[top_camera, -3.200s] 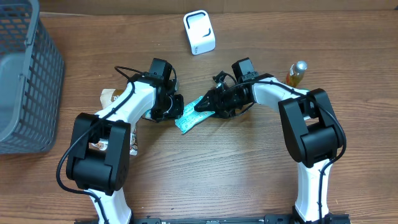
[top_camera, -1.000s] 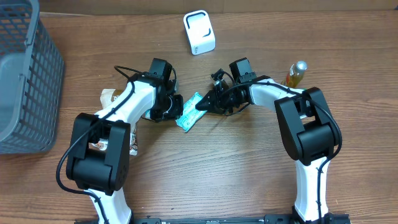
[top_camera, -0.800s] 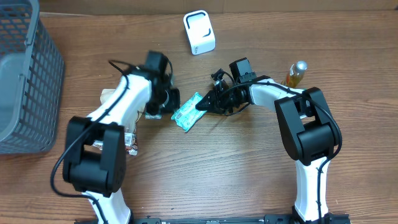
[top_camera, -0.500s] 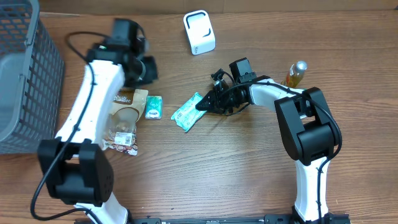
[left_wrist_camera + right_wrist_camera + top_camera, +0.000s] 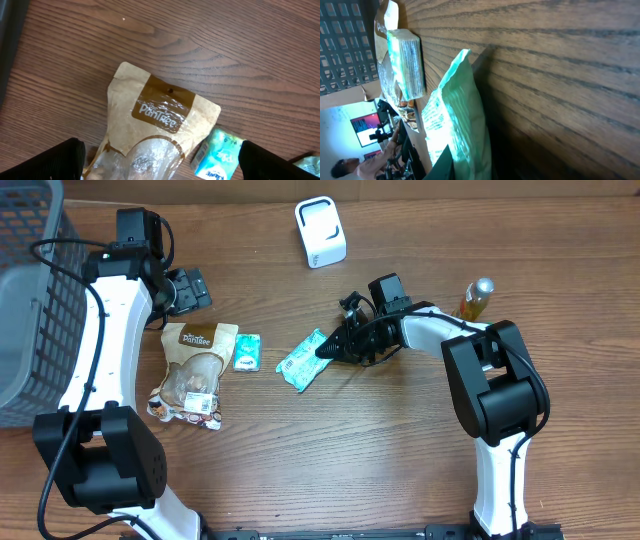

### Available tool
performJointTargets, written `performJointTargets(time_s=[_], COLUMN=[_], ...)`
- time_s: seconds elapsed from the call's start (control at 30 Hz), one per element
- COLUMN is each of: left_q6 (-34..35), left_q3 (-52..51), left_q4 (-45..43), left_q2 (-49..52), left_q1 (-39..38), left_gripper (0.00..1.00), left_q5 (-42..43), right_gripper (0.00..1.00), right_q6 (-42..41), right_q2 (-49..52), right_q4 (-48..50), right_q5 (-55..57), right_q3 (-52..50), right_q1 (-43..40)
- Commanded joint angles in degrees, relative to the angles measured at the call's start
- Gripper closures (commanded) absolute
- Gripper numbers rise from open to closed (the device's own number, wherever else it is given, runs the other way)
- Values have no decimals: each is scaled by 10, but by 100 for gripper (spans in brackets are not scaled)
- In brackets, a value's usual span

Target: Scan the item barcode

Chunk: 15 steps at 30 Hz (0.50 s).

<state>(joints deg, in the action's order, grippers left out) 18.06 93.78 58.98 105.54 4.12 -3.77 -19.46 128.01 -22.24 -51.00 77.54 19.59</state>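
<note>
Teal packet near mint box, brown pouch; white scanner apart.

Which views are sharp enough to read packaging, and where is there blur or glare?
Overhead: evenly lit and sharp, soft shadows beside the arms. Left wrist: brown pouch crisp, its printed name legible; the left fingers in the bottom corners are dark and blurred. Right wrist: green packet close to the lens, soft, with washed highlights.

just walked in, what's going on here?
The right fingers are shut on one end of the green packet, mid-table. The left fingers hang open and empty just beyond the brown snack pouch. A small teal pack lies between pouch and packet. The white scanner sits at the far edge, apart from the packet.
</note>
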Motion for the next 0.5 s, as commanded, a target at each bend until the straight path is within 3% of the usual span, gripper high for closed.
performJointTargets(time_s=[0.0,0.47], left_q6=[0,0], left_q3=[5,5], left_q4=[1,1], left_q2=[-5,-5], left_q1=[-3,-3], left_gripper=[0,0], left_q5=[-11,-11], right_gripper=[89,89], right_q6=[4,4], right_q2=[6,6], right_q4=[-2,-6], right_q5=[30,29], right_q3=[-3,-3], right_q1=[3,3])
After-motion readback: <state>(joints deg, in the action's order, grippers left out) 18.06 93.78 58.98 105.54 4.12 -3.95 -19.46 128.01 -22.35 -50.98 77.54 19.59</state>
